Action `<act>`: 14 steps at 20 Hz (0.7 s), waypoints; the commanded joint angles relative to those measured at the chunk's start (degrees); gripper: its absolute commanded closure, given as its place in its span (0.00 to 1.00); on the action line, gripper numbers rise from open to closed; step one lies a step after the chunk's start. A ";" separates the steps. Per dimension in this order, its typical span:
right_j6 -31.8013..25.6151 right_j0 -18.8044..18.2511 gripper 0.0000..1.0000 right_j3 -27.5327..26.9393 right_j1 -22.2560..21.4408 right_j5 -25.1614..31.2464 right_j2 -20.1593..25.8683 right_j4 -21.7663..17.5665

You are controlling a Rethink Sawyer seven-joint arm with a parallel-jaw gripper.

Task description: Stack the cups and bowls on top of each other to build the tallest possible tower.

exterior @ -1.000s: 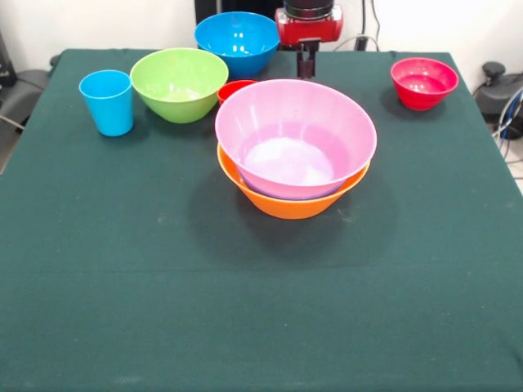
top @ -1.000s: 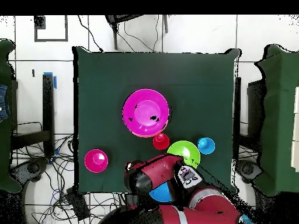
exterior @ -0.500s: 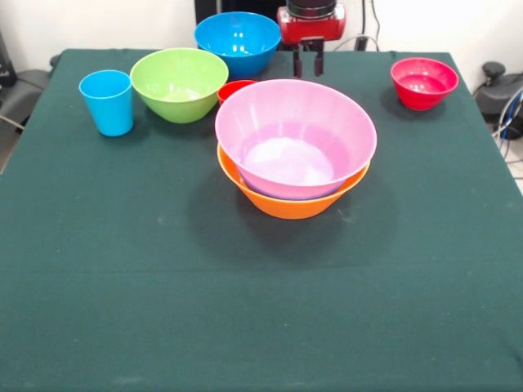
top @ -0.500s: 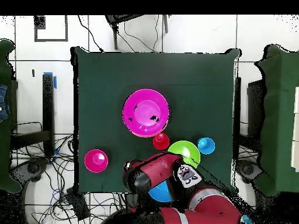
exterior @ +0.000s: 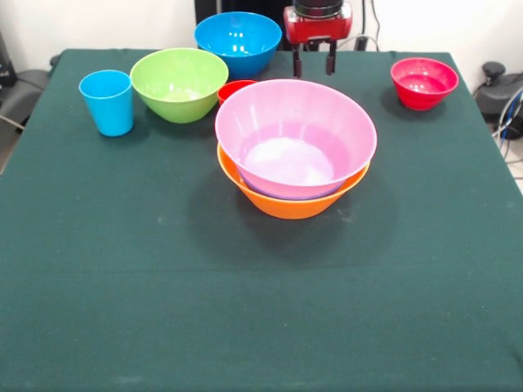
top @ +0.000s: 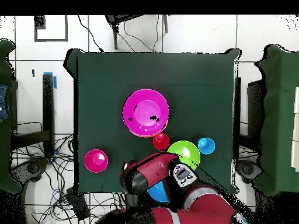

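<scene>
Likely light, stiff and slick, the red bowl (exterior: 424, 82) at the upper right of the counter (exterior: 261, 294) wants a rim pinch; the claw (exterior: 314, 61) hangs wide, empty.

A dark green cloth (exterior: 163, 310) is covering a square table (top: 105, 70). A pale wall (exterior: 106, 24) is standing behind it. White floor tiles (top: 193, 35) with dark seams are surrounding the table, cables (top: 58, 169) are lying tangled beside it, and dark chairs (top: 260, 116) are flanking its sides.
</scene>
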 commanded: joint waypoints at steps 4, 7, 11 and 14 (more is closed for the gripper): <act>-3.40 2.82 0.00 -5.67 0.49 2.82 1.58 -4.11; -3.94 2.16 0.00 -5.26 0.13 3.71 1.76 -3.77; -5.40 -0.41 0.00 -2.72 -0.43 4.46 2.74 -3.75; -4.81 -1.62 0.00 -0.38 -0.58 3.06 1.47 -4.83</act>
